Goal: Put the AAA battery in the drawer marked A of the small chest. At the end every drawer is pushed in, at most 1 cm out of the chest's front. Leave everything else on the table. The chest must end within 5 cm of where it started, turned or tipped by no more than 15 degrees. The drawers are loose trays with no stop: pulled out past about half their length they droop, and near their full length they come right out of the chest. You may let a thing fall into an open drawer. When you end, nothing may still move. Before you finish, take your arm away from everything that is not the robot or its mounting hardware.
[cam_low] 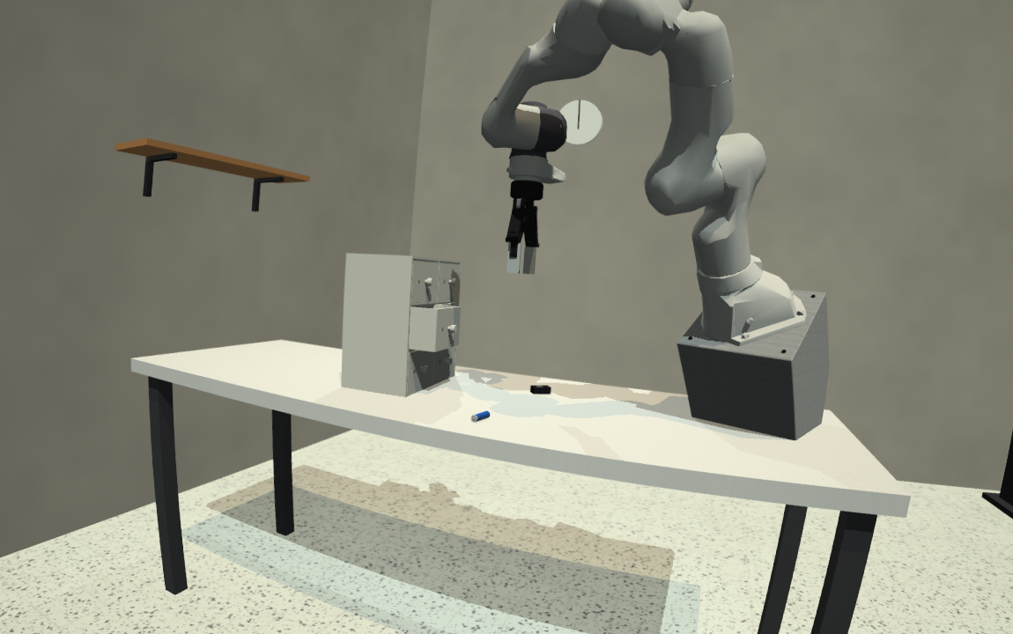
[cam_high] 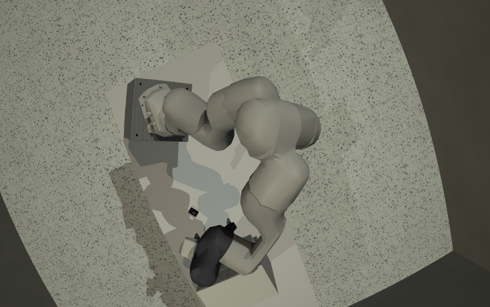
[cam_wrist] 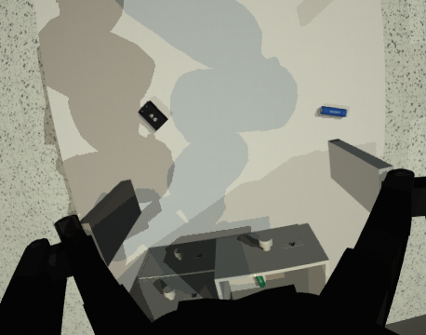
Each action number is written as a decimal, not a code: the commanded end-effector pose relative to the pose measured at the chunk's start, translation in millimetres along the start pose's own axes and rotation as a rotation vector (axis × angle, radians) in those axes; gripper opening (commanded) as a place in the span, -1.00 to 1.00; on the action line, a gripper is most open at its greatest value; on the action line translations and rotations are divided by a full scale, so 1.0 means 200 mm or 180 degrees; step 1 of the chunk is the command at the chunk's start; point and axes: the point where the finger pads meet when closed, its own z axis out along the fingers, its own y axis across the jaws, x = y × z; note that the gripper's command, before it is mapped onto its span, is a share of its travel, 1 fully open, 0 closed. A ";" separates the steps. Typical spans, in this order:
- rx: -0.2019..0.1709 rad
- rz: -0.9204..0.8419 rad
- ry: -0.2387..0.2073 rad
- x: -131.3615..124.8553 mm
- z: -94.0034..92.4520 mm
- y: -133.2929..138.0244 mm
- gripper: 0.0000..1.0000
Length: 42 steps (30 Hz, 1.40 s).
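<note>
Item 1. Your pincer [cam_low: 521,264]: spread to its full width, nothing between the fingers, pointing straight down and hanging well above the desk [cam_low: 273,370].

Item 2. Small chest [cam_low: 372,319]: just behind and below the pincer in the wrist view, near it but apart. One middle drawer [cam_low: 431,324] stands partly out, with a small green thing [cam_wrist: 260,281] showing inside it (what it is, and which drawer is marked A, cannot be read from here).

Item 3. Small black block [cam_wrist: 153,114]: ahead of the pincer and off to its left on the desk, not part of your job.

Item 4. AAA battery [cam_wrist: 334,111]: blue, lying flat on the desk, well below the pincer and ahead to its right, clear of the chest. Its long axis runs roughly crosswise in the wrist view, in line with the pincer's opening. You would likely need to travel forward-right, descend, and turn the wrist a quarter so the fingers close across the battery's narrow body.
</note>
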 end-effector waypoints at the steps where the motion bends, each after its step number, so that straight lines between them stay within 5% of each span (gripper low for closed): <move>1: -0.0006 0.0020 0.0009 0.00 0.00 0.00 1.00; 16: 0.0000 0.0006 0.0001 0.03 0.00 0.01 1.00; 34: -0.0005 0.0019 0.0008 0.42 0.07 0.11 1.00; 42: -0.0006 0.0020 0.0009 0.48 0.08 0.13 1.00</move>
